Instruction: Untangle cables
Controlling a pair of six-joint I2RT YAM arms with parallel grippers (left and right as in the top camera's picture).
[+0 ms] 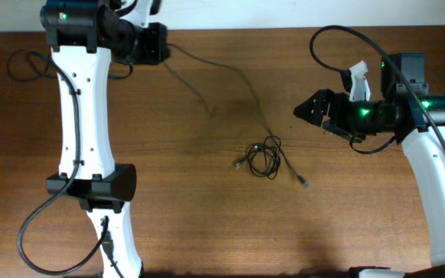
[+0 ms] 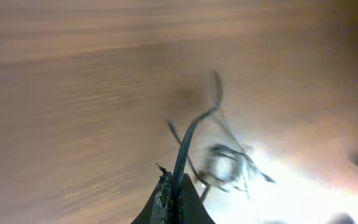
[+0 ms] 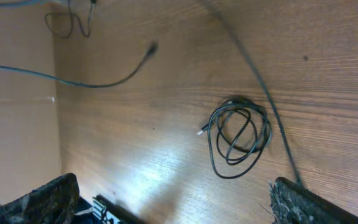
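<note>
The cables lie as a small black looped bundle point(image 1: 266, 157) mid-table, with plug ends poking out left and right of it. One thin strand point(image 1: 230, 73) rises from the bundle up to my left gripper point(image 1: 159, 44) left of centre. In the left wrist view that gripper point(image 2: 178, 198) is shut on this strand point(image 2: 191, 134), and the bundle point(image 2: 229, 165) is blurred beyond it. Another thin strand trails to a plug point(image 1: 205, 104). My right gripper point(image 1: 306, 110) hovers open to the right of the bundle point(image 3: 238, 134), with nothing between its fingers point(image 3: 300, 202).
Another loose cable lies looped at the far left of the table. The table's back edge point(image 1: 230, 29) runs close behind the left gripper. The right arm's wire point(image 1: 338, 35) arcs above its wrist.
</note>
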